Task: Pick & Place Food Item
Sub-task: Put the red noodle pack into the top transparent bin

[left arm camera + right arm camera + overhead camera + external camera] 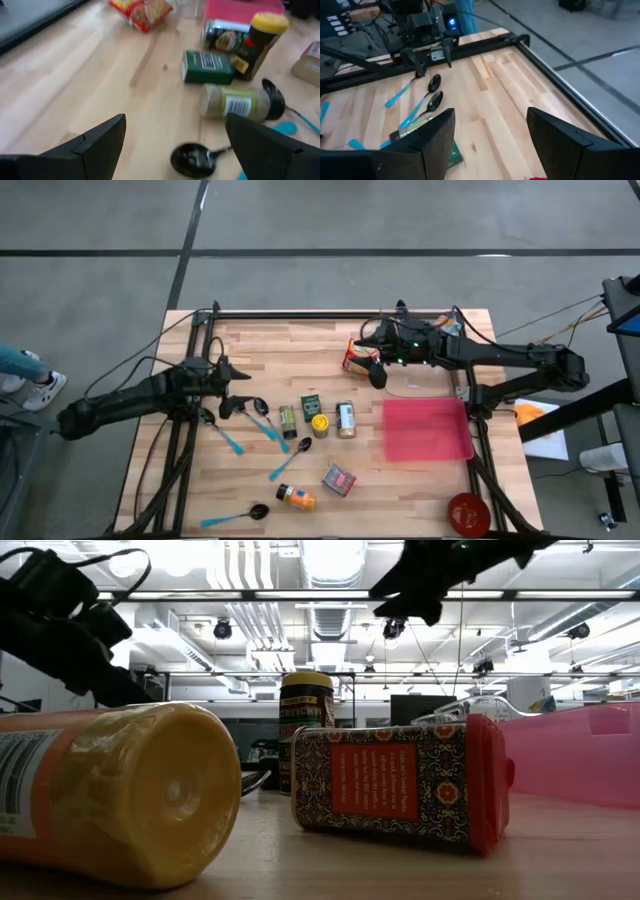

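High view: right pincer [378,373] partly open, empty, beside snack packet [357,359].

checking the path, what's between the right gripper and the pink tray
In the high view, a clear plastic container separates the right gripper from the pink tray; the snack packet lies on the gripper's other side.

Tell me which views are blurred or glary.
Left wrist view: soft all over, the jars and spoon smeared. Low view: the near bottle is out of focus, the ceiling lights blown out. High and right wrist views: evenly lit.
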